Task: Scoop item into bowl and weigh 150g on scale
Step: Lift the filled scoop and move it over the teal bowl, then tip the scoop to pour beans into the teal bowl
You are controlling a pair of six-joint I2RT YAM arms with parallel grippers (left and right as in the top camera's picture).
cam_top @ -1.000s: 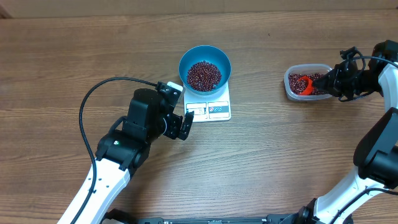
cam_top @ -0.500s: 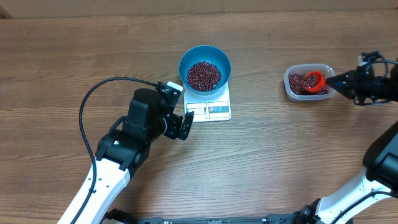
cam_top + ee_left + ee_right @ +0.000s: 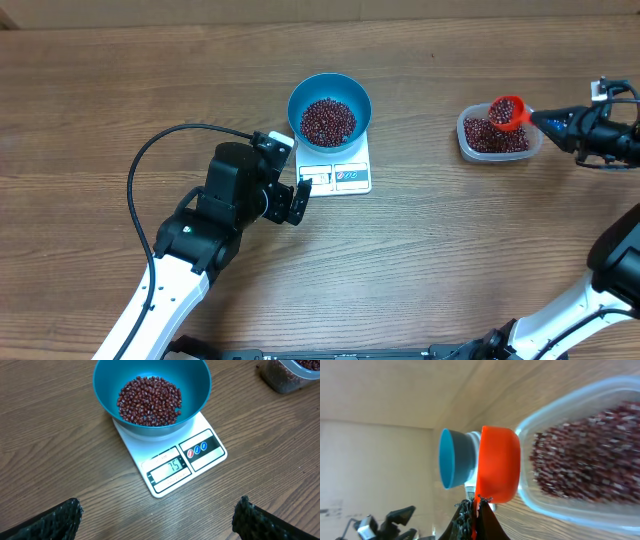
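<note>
Red scoop (image 3: 514, 103) is now up out of the tub (image 3: 467, 140), upper right, full of beans (image 3: 503, 113). R gripper (image 3: 552, 122) pinches its handle; L gripper (image 3: 297, 192) wide, empty. Bowl (image 3: 298, 100) on scale (image 3: 352, 178), top middle, shows 75, needs more

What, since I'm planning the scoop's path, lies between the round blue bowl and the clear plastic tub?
Nothing: in the overhead view only bare brown wooden table separates the round blue bowl from the clear plastic tub.

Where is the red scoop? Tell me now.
Overhead view, far right: the red scoop is held by the right gripper over the rim of the clear tub, well right of the blue bowl.
</note>
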